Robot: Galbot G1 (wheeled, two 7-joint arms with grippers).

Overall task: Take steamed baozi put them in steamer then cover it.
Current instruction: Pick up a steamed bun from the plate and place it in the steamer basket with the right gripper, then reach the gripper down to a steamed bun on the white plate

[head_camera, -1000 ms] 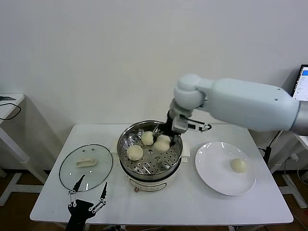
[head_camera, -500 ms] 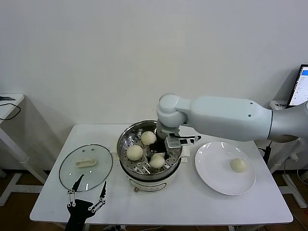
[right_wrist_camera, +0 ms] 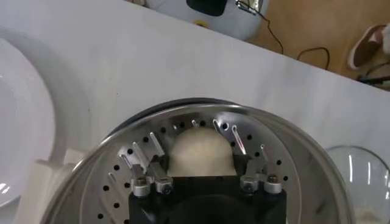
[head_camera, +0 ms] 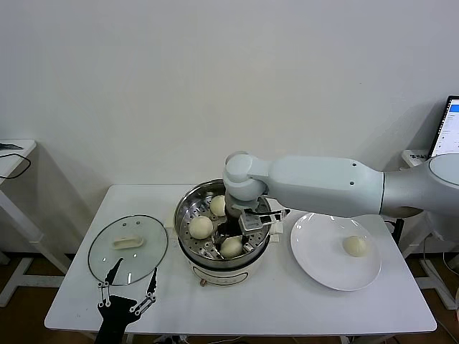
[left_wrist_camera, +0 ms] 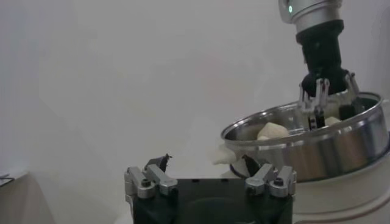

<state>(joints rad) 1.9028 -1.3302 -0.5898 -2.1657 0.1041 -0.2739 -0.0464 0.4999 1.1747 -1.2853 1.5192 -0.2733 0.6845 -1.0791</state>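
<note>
The right hand point(head_camera: 231, 246) is down inside the steamer point(head_camera: 188, 201), its fingers spread on either side of a baozi point(head_camera: 231, 247) that sits on the perforated tray; the right wrist view shows the bun between the parted fingers, so I judge it is let go rather than gripped, set at the near side where the tray has room. Two more baozi point(head_camera: 201, 226) lie on the tray toward the back and left, apart from each other, which keeps them from pressing together. One last baozi point(head_camera: 354, 246) waits on the white plate point(head_camera: 315, 265) to the right of the steamer, within that arm's reach. The cover point(head_camera: 128, 249) lies flat on the surface point(head_camera: 287, 301) to the left, handle up, ready for lifting. The left hand point(head_camera: 129, 292) hovers open just beside its near edge, idle.
</note>
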